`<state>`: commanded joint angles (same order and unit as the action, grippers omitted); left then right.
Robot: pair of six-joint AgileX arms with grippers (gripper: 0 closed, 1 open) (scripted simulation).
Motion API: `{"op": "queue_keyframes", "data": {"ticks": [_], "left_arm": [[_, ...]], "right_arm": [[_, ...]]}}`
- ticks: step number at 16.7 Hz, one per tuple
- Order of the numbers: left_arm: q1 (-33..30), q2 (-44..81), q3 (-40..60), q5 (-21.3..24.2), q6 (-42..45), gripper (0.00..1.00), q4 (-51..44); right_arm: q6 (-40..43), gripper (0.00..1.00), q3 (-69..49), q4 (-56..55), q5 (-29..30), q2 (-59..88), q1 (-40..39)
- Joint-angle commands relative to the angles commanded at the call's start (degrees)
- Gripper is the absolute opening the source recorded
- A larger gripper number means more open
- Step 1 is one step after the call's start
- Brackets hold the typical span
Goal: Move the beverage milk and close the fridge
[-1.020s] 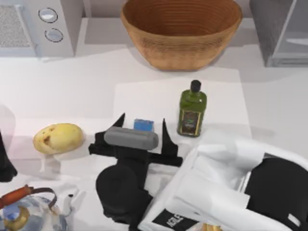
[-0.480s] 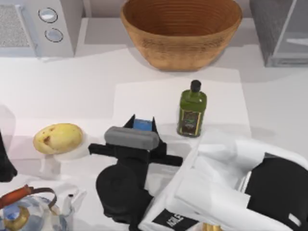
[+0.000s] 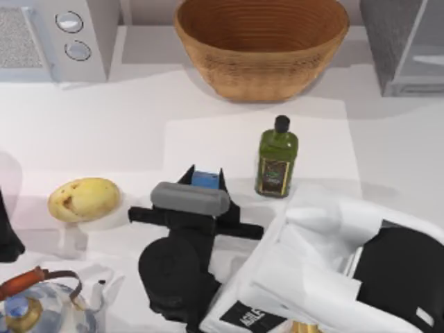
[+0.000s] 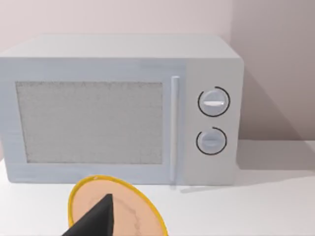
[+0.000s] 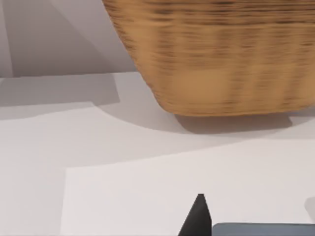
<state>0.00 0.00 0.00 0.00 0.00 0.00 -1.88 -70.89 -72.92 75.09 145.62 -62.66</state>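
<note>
Right end effector (image 3: 206,175) clamped on milk (image 3: 205,180), mid-surface, just left of oil bottle (image 3: 277,157). Carton probably light, stiff-ish, thin walls – squeeze gently, grip flat sides low. Fridge (image 3: 406,45) far right. Left end effector (image 4: 96,219) parked near microwave (image 4: 120,108) – fingers, can't tell.

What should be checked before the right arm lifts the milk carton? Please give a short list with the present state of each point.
1. Right gripper closed on the beverage milk: ok, its fingers sit at both sides of the blue top.
2. Carton upright: cannot tell, mostly hidden under the gripper.
3. Oil bottle apart from the carton: ok, it stands upright to the right with a gap.
4. Potato out of the way: ok, well to the left.
5. Fridge state: cannot tell, just its corner is in view at the top right.
6. Left arm clear: ok, parked at the left edge.
</note>
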Motion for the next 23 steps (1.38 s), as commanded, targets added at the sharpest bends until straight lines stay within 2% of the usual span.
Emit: {"op": "queue_keyframes", "data": {"ticks": [10,20,23], "left_arm": [[0.0,0.0,0.0,0.0,0.0,1.0,0.0],[0.0,0.0,0.0,0.0,0.0,1.0,0.0],[0.0,0.0,0.0,0.0,0.0,1.0,0.0]], "right_arm": [[1.9,0.0,-2.3,7.1,-0.9,-1.9,-1.2],[-0.4,0.0,1.3,4.6,-0.1,-5.5,-0.3],[-1.3,0.0,1.8,3.0,-2.4,-9.1,-0.4]]}}
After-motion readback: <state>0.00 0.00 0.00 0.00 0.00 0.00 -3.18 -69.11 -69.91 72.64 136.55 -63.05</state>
